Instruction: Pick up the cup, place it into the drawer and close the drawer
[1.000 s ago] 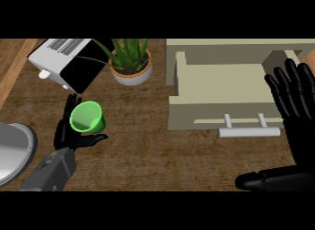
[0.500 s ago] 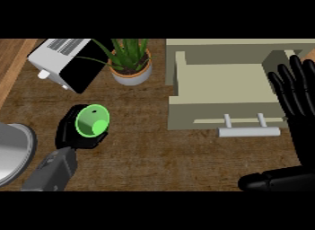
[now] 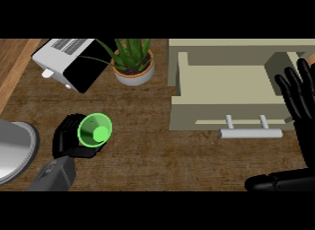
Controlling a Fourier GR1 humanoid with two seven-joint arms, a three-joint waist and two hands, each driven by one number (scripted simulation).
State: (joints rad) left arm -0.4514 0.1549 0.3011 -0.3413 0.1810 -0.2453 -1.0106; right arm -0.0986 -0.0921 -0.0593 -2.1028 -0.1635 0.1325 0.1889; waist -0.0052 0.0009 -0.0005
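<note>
Here the picking-up step looks to be in hand: the left hand [image 3: 67, 140] has its fingers curled round the green cup [image 3: 94, 131], which sits upright with its mouth facing up, toward the left side of the counter [image 3: 173, 164] and nearer its front edge than its back. Whether the cup has left the counter's surface cannot be told from this steep view. The drawer [image 3: 226, 85] stands pulled open toward the counter's right side, well apart from the cup, with nothing lying in it. The next move would call for carrying the cup rightward and back, over the drawer's front wall, setting it down inside and letting go; only then can the front, with its handle [image 3: 250, 133], be pushed shut. The right hand [image 3: 310, 112] rests open at the counter's right edge, fingers straight and up, just beside the drawer. By count: one cup, one drawer with one bar handle, one potted plant [image 3: 133, 63] and one toaster [image 3: 67, 63] near the back left corner, one grey metal pot [image 3: 4, 150] at the left edge, and two hands.
</note>
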